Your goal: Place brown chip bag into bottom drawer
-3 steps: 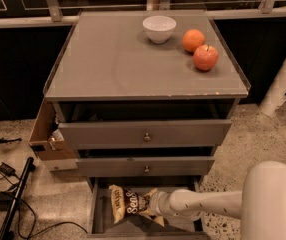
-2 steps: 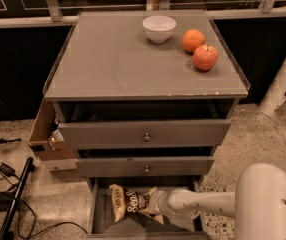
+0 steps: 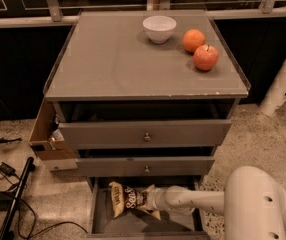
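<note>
Nearest to us, the robot's white arm [image 3: 203, 201] reaches in from the right, low down by the floor. The gripper [image 3: 153, 199] is inside the bottom drawer [image 3: 103, 220], right against the right end of the brown chip bag [image 3: 127, 199]. The gripper is clamped on the bag. The bag is in the drawer, near its back, and seems to lean up a bit. The middle drawer [image 3: 145, 166] hangs just above it. If the gripper lifts, it may bump that drawer. If it pulls out while clamped, the bag may come out too. Far off, an apple [image 3: 205, 57], an orange [image 3: 193, 40] and a white bowl [image 3: 159, 28] sit near the far right corner of the tabletop [image 3: 118, 59].
</note>
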### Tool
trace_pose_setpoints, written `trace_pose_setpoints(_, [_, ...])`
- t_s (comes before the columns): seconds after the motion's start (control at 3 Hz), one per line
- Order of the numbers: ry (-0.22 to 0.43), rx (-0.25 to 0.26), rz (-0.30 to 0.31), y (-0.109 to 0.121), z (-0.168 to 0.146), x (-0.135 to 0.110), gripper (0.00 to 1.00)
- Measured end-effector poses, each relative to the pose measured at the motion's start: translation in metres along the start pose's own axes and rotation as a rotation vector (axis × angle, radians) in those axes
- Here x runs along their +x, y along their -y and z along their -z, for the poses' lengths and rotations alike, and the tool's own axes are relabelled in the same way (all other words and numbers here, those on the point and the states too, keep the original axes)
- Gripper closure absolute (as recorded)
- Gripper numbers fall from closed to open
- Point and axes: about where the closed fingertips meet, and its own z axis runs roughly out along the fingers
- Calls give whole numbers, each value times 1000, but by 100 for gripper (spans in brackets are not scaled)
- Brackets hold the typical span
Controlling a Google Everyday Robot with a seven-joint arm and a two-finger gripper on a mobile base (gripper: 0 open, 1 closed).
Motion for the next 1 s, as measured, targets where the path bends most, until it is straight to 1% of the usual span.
trace_pose_setpoints(0.33, [10,8,10,9,-16,2,100])
trace_pose_setpoints(0.67, [22,24,20,21,-32,5,97])
trace_pose_setpoints(1.0, [23,24,20,21,-32,5,75])
